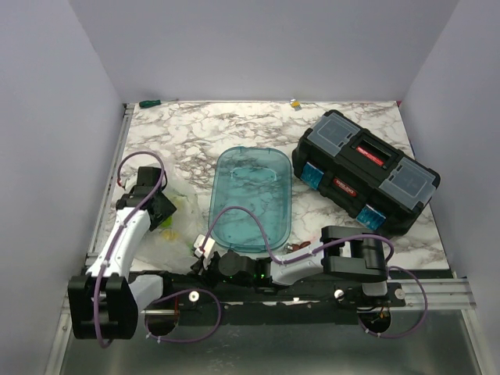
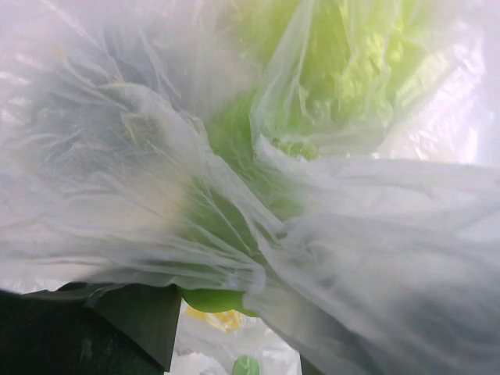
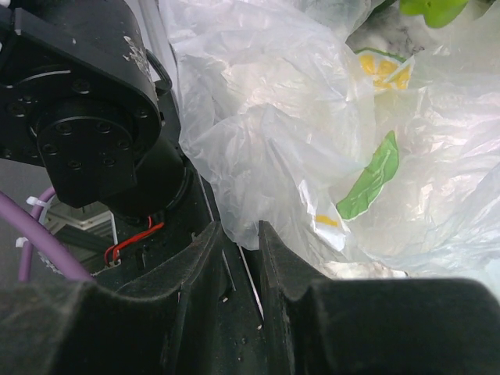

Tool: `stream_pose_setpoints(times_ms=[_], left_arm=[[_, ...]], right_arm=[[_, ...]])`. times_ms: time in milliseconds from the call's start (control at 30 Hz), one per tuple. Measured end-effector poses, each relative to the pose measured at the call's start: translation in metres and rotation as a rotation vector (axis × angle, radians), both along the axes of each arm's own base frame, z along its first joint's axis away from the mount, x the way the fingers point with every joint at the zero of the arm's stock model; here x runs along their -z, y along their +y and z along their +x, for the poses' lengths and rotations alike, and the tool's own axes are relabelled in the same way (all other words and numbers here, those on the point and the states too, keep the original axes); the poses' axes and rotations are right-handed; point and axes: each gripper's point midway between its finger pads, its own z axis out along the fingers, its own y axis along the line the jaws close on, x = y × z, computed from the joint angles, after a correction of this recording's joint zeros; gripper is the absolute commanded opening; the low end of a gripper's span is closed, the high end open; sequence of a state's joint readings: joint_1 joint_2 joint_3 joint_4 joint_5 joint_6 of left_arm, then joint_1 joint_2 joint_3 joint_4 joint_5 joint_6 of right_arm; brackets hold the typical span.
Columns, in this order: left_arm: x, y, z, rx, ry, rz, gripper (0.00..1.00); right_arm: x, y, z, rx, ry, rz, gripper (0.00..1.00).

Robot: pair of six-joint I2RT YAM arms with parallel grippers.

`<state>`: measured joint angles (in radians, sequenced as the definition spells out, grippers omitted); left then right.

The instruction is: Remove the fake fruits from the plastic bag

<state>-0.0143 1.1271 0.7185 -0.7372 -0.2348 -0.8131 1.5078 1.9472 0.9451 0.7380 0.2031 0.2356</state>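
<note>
Clear crinkled bag (image 1: 178,241) lies at the desk's near left corner, with green fruits (image 2: 215,299) inside. Left claw (image 1: 156,205) is buried in the film, about half open. Right claw (image 3: 242,238) is nearly closed on a fold at the bag's near edge. Green-and-yellow print (image 3: 371,180) shows no readable words. The red label on the toolbox (image 1: 366,172), right side, is too small to read.

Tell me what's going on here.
Both arms are working on the plastic bag at the left. The left gripper is buried in its folds, and the right gripper has its fingers close around the bag's near edge; whether either actually grips is unclear. The fake fruits show green through the plastic, still inside. The teal tray holds none.
</note>
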Motion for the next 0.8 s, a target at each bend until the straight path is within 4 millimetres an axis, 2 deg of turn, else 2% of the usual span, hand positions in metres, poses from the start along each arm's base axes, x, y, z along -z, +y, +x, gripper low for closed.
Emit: stream_pose_setpoints(times_ms=[233, 367, 533, 633, 800], left_arm=[[-0.036, -0.014, -0.008, 0.047, -0.143, -0.068, 0.36], [-0.053, -0.03, -0.016, 0.099, -0.22, -0.147, 0.35], [-0.057, -0.055, -0.025, 0.176, -0.246, -0.25, 0.35], [-0.057, -0.07, -0.034, 0.228, -0.235, -0.308, 0.36], [-0.068, -0.09, -0.048, 0.325, -0.262, -0.37, 0.37]], right_arm=[[0.0, 0.0, 0.002, 0.009, -0.001, -0.001, 0.29], [-0.003, -0.001, 0.005, 0.034, 0.003, 0.009, 0.31], [-0.017, -0.004, 0.008, 0.066, 0.021, 0.044, 0.57], [-0.029, -0.009, 0.01, 0.082, 0.027, 0.07, 0.65], [-0.063, -0.022, 0.013, 0.11, 0.041, 0.138, 0.71]])
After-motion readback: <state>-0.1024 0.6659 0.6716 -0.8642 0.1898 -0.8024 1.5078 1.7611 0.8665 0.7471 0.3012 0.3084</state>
